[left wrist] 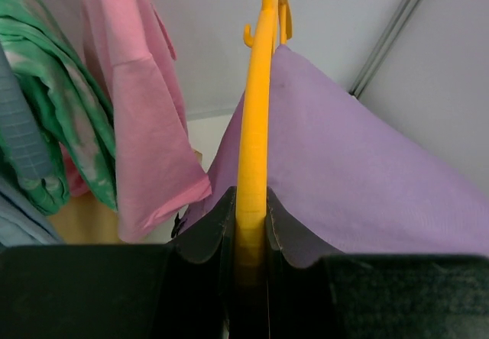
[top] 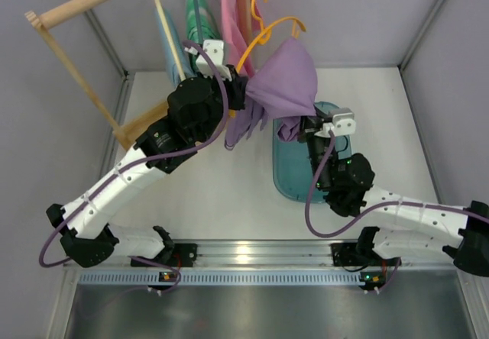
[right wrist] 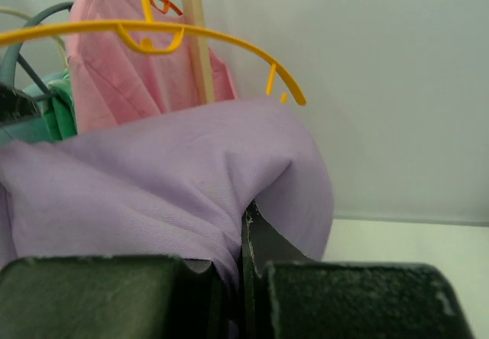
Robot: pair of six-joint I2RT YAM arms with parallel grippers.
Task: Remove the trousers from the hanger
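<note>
Plainly, each arm has its own half of the job. The left gripper [left wrist: 250, 221] is clamped tight on the flat rim of the orange-yellow hanger [left wrist: 253, 117], and the right gripper [right wrist: 241, 240] is pinched closed on a gathered fold of the lilac trousers [right wrist: 153, 179] near their lower edge. The trousers drape over the hanger, held in the air between the two arms and, seen from overhead, over the far end of a teal tray [top: 284, 177]. The cloth looks light and limp, so it should slide off the smooth plastic under a steady pull. It may bunch or catch on the small notches near the hanger's end. A gathered fold seems a sound hold. Open room lies to the right and toward the near edge of the table [top: 221, 201]. A pink garment [left wrist: 137, 117] and a green garment [left wrist: 46, 125] hang close behind on the wooden rack [top: 76, 7] and are best kept clear of.
</note>
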